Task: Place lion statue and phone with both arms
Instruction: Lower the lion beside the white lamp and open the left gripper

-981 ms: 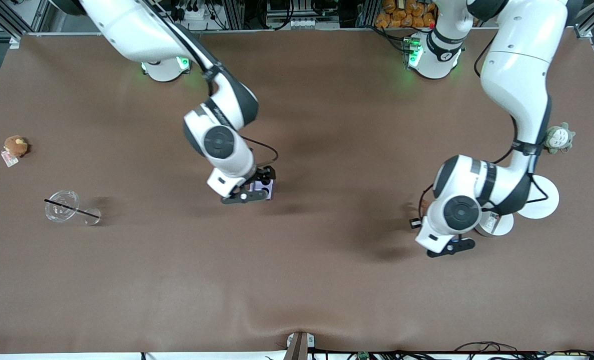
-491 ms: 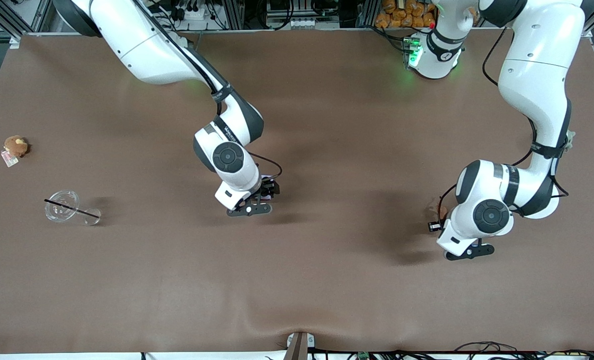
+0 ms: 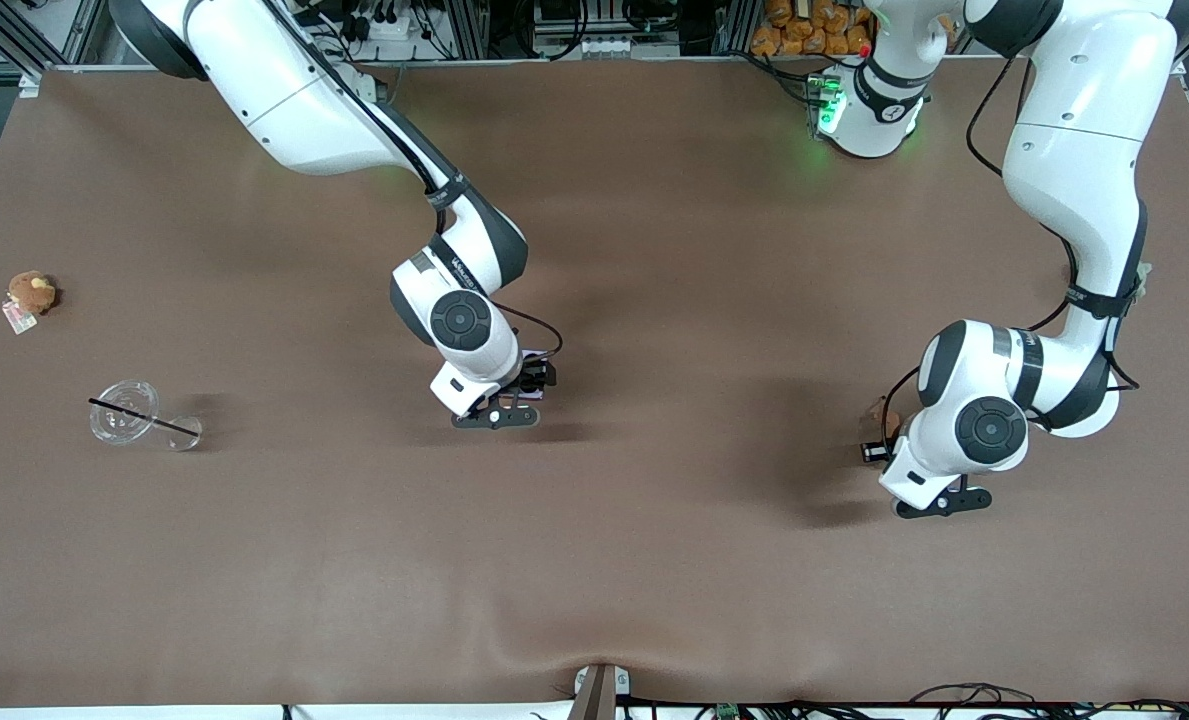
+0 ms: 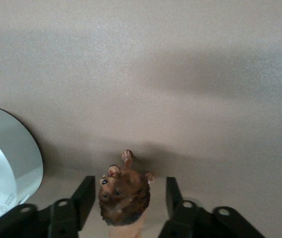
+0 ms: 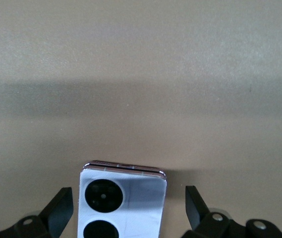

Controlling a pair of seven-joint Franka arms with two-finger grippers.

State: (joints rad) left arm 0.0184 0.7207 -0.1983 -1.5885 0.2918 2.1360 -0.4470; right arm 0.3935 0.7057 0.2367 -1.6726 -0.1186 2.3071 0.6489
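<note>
Phone (image 5: pixel 123 201) on the desk (image 3: pixel 654 560) near its middle, between the right tool's (image 5: pixel 129 210) spread fingers, lion statue (image 4: pixel 124 193) toward the left arm's end, between the left tool's (image 4: pixel 129 198) spread fingers, beside a round disc (image 4: pixel 7 168)

Robot lab: alu framing (image 3: pixel 4 40), cables.

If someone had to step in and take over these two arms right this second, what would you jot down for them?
Left gripper: open, low over the table, fingers either side of the lion statue, not gripping it.
Right gripper: open, low near the table's middle, fingers either side of the phone, gaps on both sides.
Both things appear to rest on the brown table; a white disc lies beside the lion.
Done: both arms are at their things.
Left: whether these are pickups or finished placements cannot be told; check before moving.
</note>
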